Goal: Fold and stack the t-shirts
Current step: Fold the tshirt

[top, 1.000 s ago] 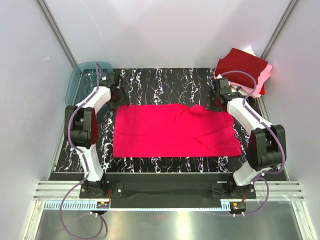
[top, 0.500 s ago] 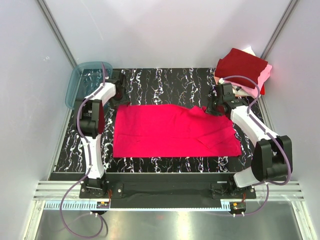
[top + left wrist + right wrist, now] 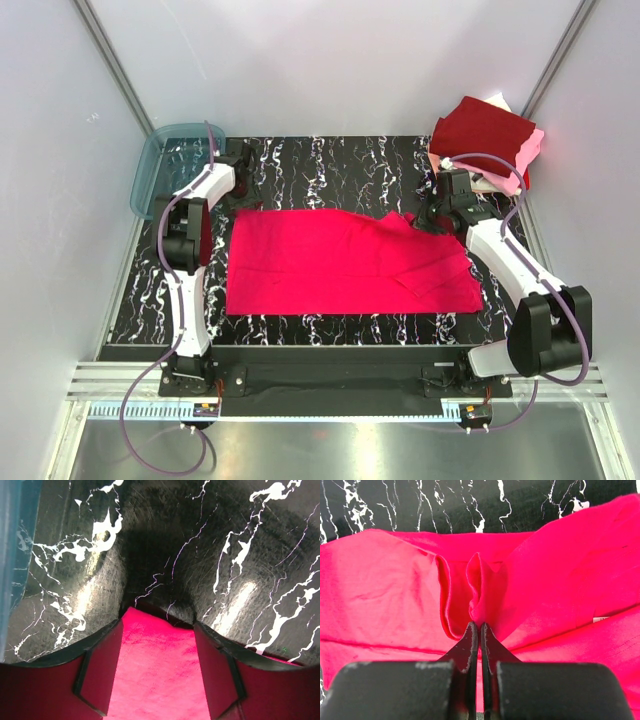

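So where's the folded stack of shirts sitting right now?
Top view: the folded stack sits at the far right corner of the table, just beyond the right gripper, which pinches the spread red shirt.

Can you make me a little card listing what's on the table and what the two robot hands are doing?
Spread shirt: bright pink-red t-shirt, spread out on the black marbled table
Left gripper: open, shirt corner between its fingers
Right gripper: shut, pinching a fold at the shirt's far edge
Folded pile: dark maroon t-shirt on top, far right corner
Tub: blue-grey, far left corner
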